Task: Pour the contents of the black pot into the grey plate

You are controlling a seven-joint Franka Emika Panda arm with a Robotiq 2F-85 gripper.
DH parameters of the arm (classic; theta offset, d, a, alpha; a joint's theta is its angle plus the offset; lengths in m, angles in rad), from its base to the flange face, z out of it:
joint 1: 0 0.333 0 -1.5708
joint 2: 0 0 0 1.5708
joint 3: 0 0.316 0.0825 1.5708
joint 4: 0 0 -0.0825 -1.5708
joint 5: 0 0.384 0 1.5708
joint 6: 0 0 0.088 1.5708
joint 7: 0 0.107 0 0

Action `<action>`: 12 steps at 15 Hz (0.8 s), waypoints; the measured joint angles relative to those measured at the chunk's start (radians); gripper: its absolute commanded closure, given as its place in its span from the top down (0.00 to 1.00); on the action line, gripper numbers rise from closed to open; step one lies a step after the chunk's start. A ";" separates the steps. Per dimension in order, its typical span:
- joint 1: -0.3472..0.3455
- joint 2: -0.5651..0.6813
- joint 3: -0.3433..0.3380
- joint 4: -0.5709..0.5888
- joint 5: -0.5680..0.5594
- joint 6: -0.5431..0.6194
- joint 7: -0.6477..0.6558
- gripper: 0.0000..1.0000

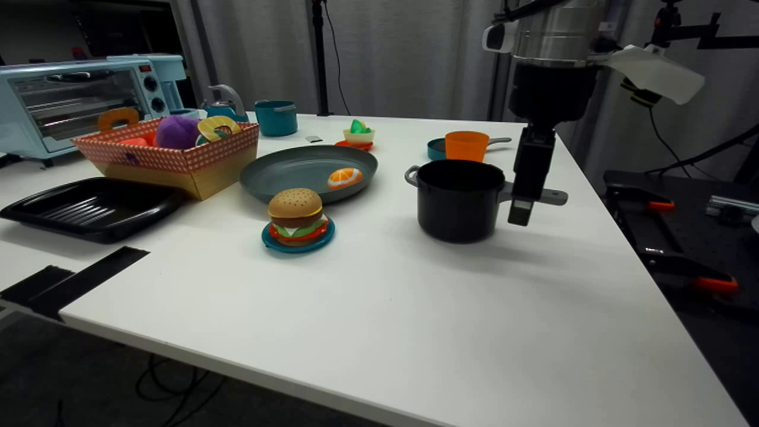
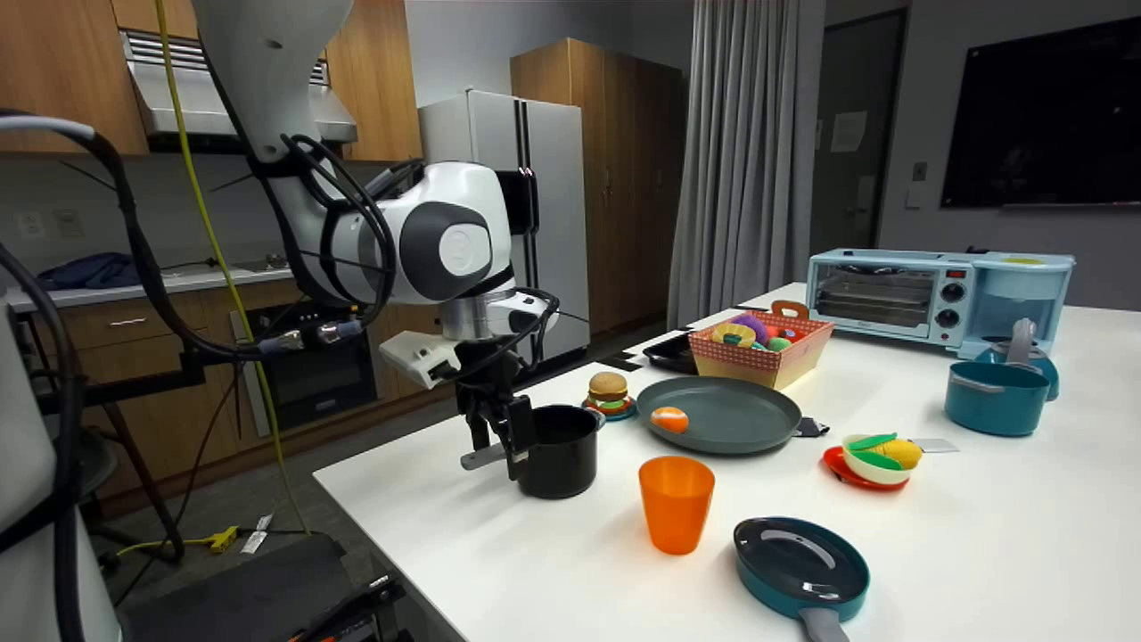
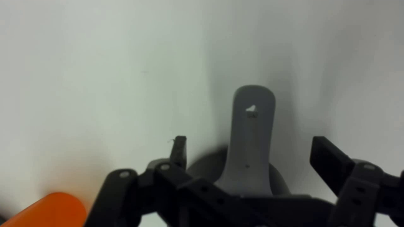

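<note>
The black pot stands upright on the white table in both exterior views. Its inside looks dark and its contents cannot be seen. Its long grey handle points toward the robot side. My gripper is open, with one finger on each side of the handle and a gap to both. The gripper also shows in both exterior views, pointing down at the handle. Most of the pot's body is hidden in the wrist view. The grey plate lies apart from the pot, with an orange slice on it.
An orange cup and a small teal pan stand near the pot. A burger on a teal dish sits beside the plate. A basket, a black tray and a toaster oven stand farther off.
</note>
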 measured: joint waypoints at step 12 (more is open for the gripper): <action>0.006 -0.015 0.014 0.000 0.036 -0.004 -0.006 1.00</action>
